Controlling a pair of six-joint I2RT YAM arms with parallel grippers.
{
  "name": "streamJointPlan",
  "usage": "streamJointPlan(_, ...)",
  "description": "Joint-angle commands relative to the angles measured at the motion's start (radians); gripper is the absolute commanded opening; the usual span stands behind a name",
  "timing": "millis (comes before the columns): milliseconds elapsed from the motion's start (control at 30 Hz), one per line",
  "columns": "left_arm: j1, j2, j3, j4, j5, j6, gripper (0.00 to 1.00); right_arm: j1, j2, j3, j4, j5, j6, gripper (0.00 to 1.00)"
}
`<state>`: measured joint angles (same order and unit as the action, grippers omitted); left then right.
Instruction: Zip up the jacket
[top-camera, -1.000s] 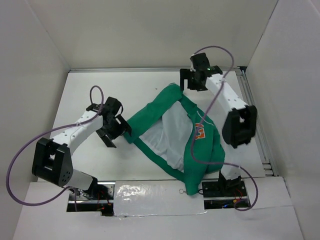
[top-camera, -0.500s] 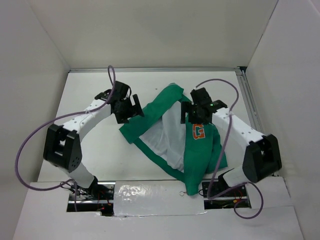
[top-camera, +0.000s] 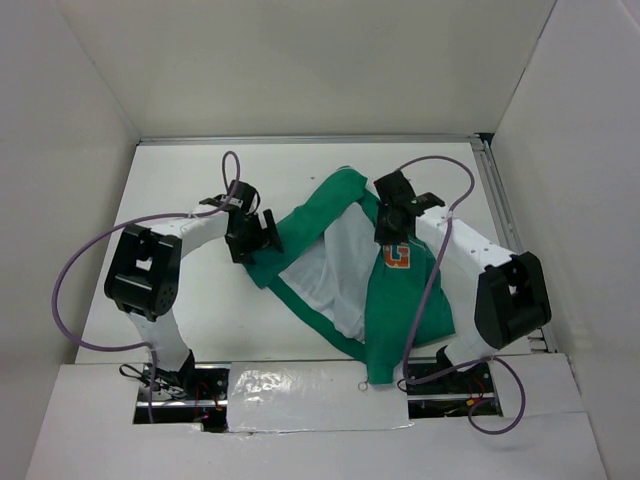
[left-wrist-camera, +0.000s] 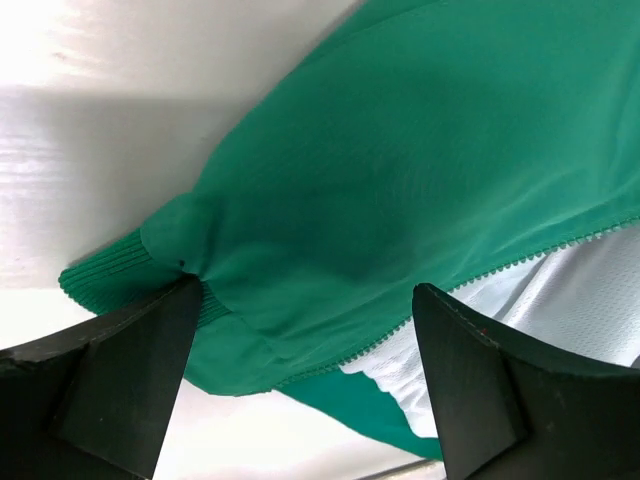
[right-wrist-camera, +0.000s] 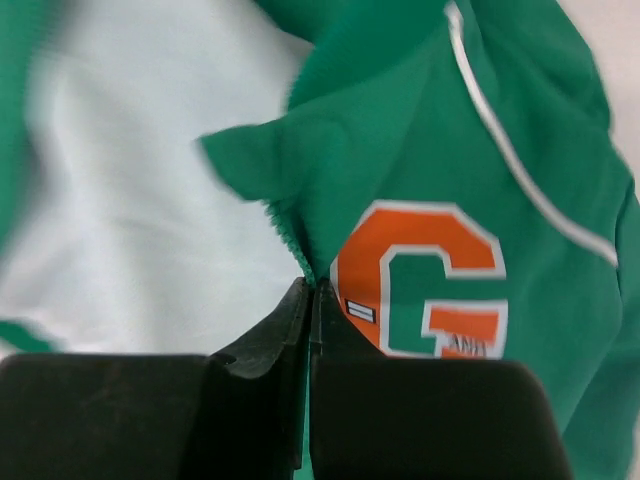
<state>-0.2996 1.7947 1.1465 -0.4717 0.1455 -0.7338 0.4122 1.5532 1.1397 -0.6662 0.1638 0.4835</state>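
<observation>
One rumpled green fabric jacket (top-camera: 397, 305)

right hand (right-wrist-camera: 311, 296) pinched on jacket (right-wrist-camera: 400, 140) edge, beside G patch (right-wrist-camera: 420, 282)

One jacket (top-camera: 400, 300), one table (top-camera: 180, 190), two purple cables (top-camera: 57, 300), two pincers (left pincer (left-wrist-camera: 305, 300), right pincer (right-wrist-camera: 311, 290)).

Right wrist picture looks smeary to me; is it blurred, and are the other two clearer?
Right wrist view: motion blur smears the jacket toward the left, though the patch is readable; left wrist view: glare whitens the table at upper left; top view: evenly lit and sharp.
</observation>
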Motion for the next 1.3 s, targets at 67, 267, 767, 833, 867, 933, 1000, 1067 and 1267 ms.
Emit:
streamJointPlan(67,-0.039,0.023,-0.076,0.028,0.016,-0.027,0.99,-0.024,0.011,0.201,0.056,-0.188,0.064,0.0)
streamJointPlan(267,-0.088,-0.036,-0.129,-0.053,-0.023,-0.114,0.99,-0.107,0.246,0.423,0.132,-0.336,0.214,0.0)
streamJointPlan(767,-0.375,-0.305,-0.157,-0.294,-0.053,-0.271,0.99,-0.012,-0.135,0.022,0.194,-0.277,0.047,1.0)
streamJointPlan(833,-0.407,-0.331,-0.14,-0.33,-0.073,-0.291,0.99,0.025,-0.214,-0.133,0.185,-0.255,0.119,1.0)
streamJointPlan(867,-0.414,-0.339,-0.133,-0.344,-0.08,-0.302,0.99,0.04,-0.276,-0.185,0.188,-0.247,0.135,1.0)
streamJointPlan(933,-0.414,-0.36,-0.123,-0.369,-0.087,-0.315,0.99,0.071,-0.315,-0.302,0.195,-0.247,0.188,1.0)
streamJointPlan(1000,-0.4,-0.385,-0.133,-0.363,-0.093,-0.322,0.99,0.086,-0.35,-0.383,0.207,-0.259,0.219,1.0)
streamJointPlan(1067,-0.351,-0.405,-0.148,-0.323,-0.078,-0.291,0.99,0.1,-0.354,-0.422,0.217,-0.297,0.23,1.0)
streamJointPlan(1267,-0.184,-0.355,-0.157,-0.187,-0.006,-0.191,0.99,0.122,-0.245,-0.451,0.217,-0.25,0.288,1.0)
